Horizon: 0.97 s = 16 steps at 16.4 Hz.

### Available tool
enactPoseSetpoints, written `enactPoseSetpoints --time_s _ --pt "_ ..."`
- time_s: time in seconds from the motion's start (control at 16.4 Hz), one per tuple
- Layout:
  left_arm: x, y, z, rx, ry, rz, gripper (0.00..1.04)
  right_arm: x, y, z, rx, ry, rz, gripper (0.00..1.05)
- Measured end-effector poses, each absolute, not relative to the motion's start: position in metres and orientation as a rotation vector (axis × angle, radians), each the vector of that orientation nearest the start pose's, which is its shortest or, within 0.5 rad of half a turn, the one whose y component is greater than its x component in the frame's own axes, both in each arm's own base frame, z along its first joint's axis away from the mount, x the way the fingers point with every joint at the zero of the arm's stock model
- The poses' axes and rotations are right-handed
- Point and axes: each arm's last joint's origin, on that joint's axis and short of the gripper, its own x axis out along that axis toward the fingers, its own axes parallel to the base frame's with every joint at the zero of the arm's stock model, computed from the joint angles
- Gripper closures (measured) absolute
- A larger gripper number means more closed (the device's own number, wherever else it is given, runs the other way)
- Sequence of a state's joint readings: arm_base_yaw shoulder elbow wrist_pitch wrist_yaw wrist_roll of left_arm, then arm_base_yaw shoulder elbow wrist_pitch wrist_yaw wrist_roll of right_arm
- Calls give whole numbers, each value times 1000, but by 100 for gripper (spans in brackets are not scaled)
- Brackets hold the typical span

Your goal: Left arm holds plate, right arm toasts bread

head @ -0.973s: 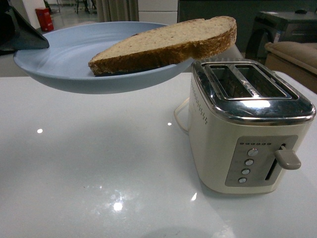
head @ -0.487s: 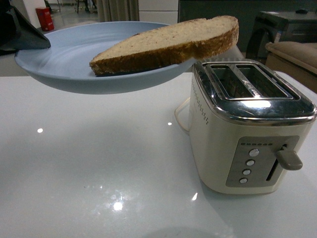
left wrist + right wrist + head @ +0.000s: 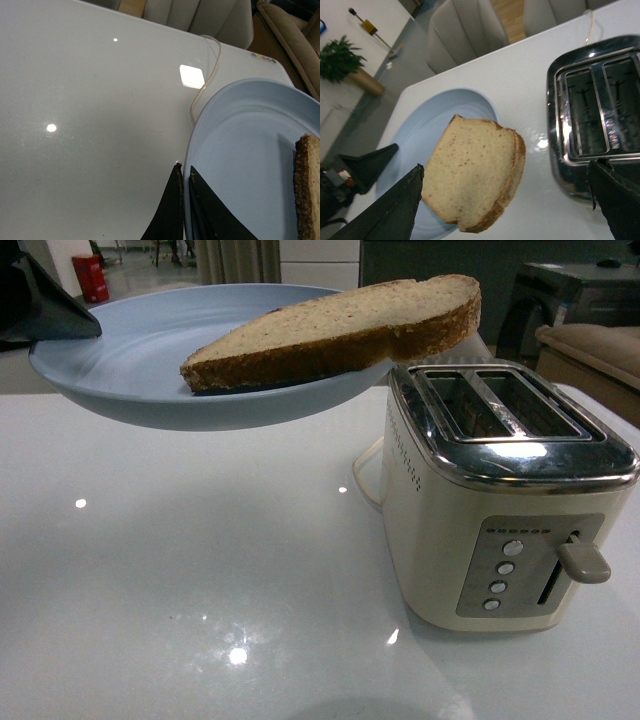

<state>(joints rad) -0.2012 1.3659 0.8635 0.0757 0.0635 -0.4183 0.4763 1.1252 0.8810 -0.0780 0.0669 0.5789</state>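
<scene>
**No legible text from my station**

I am reading nothing clearly in any feed. In the front view I am looking at the toaster [image 3: 500, 490]. Its grey control panel [image 3: 520, 565] is carrying a short row of tiny marks [image 3: 518, 529] above the top button, too small for me to make out. A band of dotted marks [image 3: 405, 455] is running down the toaster's side wall, and I cannot tell whether it is lettering. In the background, a red canister [image 3: 91, 278] is showing a pale patch, blurred beyond reading. In the right wrist view, a small yellow board [image 3: 369, 26] on a stand is looking blank at this size. In the left wrist view, a row of coloured dots [image 3: 263, 58] is sitting at the table's edge, with no words legible.
</scene>
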Motion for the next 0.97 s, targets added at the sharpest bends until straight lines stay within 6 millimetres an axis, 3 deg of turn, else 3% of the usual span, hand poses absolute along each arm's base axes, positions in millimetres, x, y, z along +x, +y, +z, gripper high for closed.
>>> enactPoseSetpoints --time_s 0.3,0.79,0.91,0.97 --pt "291 -61 257 -380 475 -167 103 237 118 294 751 533 315 6" --pt "291 -61 257 -380 475 -167 103 258 126 266 854 641 297 7" --pt "291 -61 257 -380 475 -167 103 260 129 262 890 662 307 26" --pt "291 -61 257 -380 475 -167 103 259 130 263 897 660 315 41"
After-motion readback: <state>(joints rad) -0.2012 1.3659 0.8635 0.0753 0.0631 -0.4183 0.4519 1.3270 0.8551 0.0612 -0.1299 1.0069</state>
